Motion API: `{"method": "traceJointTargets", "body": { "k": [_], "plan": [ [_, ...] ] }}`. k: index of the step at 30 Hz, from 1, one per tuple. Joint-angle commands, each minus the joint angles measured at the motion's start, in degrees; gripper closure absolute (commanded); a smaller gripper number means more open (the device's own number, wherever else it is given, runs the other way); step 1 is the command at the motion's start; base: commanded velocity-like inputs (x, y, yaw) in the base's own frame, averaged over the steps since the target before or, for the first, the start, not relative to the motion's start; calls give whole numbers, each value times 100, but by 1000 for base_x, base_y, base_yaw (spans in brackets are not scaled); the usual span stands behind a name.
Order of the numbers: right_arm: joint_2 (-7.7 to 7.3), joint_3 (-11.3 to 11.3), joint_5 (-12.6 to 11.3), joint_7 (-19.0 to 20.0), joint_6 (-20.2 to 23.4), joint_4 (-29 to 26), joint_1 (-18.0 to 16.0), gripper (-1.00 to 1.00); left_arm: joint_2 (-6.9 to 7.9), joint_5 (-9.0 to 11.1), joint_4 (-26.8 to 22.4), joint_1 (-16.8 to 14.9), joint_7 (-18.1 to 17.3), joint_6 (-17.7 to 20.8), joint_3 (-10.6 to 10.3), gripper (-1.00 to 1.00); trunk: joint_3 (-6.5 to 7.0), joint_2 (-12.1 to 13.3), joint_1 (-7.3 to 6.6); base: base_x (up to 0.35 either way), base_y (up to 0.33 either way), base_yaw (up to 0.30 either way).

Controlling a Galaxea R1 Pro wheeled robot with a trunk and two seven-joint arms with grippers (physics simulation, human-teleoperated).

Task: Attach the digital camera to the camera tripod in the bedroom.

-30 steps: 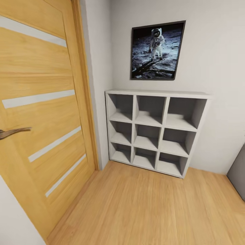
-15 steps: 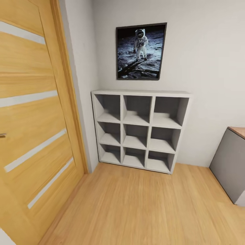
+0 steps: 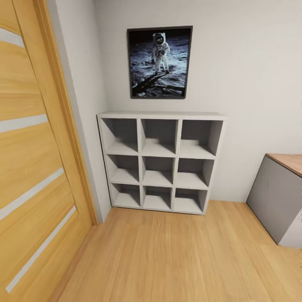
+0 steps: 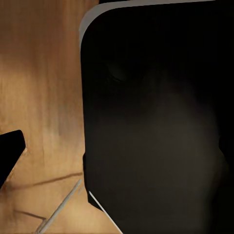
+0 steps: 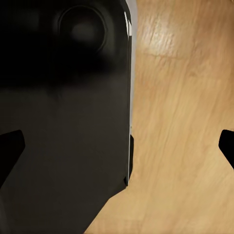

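Shelf unit [image 3: 160, 161] with nine bare cubbies stands against the wall under an astronaut picture [image 3: 159, 62]. Right pincer [image 5: 117, 146] fingertips sit wide apart over wood floor [image 5: 180, 122]; left pincer's state cannot be told. Camera and tripod unseen.

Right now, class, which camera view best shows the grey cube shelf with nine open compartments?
The head view shows the grey cube shelf best: all nine compartments stand in full against the white wall, below the framed astronaut picture. Both wrist views look down at light wood floor past a dark robot part, so they tell nothing about the shelf.
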Motion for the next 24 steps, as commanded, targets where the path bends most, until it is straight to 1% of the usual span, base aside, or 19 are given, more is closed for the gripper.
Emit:
{"method": "traceJointTargets", "body": {
  "k": [1, 5, 8, 24],
  "plan": [
    [0, 3, 2, -1, -39, 20, -6, -100, 1, 2, -10, 3, 0, 1, -1, -100, -4, -2, 3, 240, 186, -188],
    [0, 5, 2, -1, -39, 20, -8, -100, 2, 2, -10, 3, 0, 1, -1, -100, -4, -2, 3, 200, 145, -173],
    [0, 4, 2, -1, -39, 20, -6, -100, 2, 2, -10, 3, 0, 1, -1, -100, -4, -2, 3, 93, 64, -115],
    [0, 4, 2, 0, -39, 20, -5, -100, 0, 2, -10, 3, 0, 1, -1, -100, -4, -2, 3, 13, 9, -17]
  ]
}}
